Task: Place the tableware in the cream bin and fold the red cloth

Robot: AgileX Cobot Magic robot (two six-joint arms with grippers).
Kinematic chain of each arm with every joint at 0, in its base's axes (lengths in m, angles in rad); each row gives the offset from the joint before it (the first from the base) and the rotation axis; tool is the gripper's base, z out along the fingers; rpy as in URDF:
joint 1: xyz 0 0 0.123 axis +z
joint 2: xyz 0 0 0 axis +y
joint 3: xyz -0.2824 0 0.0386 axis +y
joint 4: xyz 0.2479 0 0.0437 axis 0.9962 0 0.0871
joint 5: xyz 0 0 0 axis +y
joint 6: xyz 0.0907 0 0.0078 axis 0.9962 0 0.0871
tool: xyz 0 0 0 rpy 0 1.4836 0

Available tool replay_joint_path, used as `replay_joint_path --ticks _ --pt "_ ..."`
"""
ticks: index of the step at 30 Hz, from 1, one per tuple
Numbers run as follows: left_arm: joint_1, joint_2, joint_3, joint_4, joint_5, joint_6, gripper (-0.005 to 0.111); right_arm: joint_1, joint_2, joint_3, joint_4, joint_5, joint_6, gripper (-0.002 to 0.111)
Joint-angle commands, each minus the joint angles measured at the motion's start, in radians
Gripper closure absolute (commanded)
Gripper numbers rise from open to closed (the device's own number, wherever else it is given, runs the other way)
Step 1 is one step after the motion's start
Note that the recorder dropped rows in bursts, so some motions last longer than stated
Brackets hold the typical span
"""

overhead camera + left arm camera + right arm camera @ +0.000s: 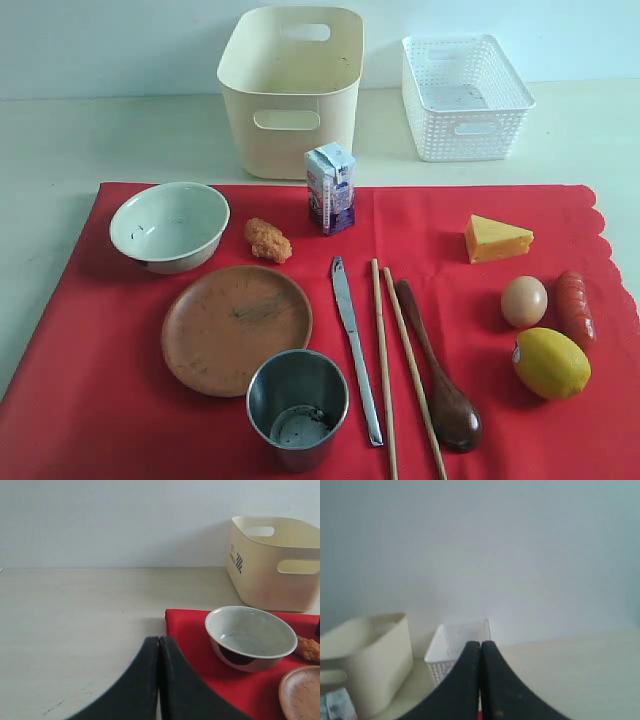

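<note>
Left end effector (pixel 159 641) closed, seen wrist-view only.

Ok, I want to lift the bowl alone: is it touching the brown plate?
Apart. The exterior view shows red cloth between the bowl and the brown plate.

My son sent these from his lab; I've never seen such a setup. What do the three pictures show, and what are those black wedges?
It is a robot with two arms. The wide picture comes from a camera off the arms, overlooking the table; no arm shows in it. The other two come from a camera on each wrist: the black wedges are the left tool and the right tool, both shut, holding nothing. On the red cloth lie a bowl, plate, cup, knife, chopsticks and spoon, plus a milk carton, cheese, egg, lemon and sausage. Behind it stand a cream bin and a white basket.
</note>
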Motion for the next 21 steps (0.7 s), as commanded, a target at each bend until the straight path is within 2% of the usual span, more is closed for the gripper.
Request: replay_joint_path --ticks 1,5,8,11,15,21 --pt "0.002 -0.005 0.000 0.001 -0.001 0.000 0.106 -0.005 -0.006 0.004 0.127 -0.158 0.212 0.108" --pt "0.002 -0.005 0.000 0.001 -0.001 0.000 0.106 -0.005 -0.006 0.004 0.146 -0.264 0.337 0.108" --pt "0.002 -0.005 0.000 0.001 -0.001 0.000 0.106 -0.005 -0.006 0.004 0.146 -0.253 0.347 0.108" --pt "0.002 -0.005 0.000 0.001 -0.001 0.000 0.106 -0.005 -0.006 -0.021 0.145 -0.137 0.345 0.108" --pt "0.002 -0.005 0.000 0.001 -0.001 0.000 0.106 -0.005 0.118 -0.093 0.144 -0.015 0.306 0.108" --pt "0.002 -0.005 0.000 0.001 -0.001 0.000 0.106 -0.005 0.508 -0.305 0.139 0.246 0.159 0.108"
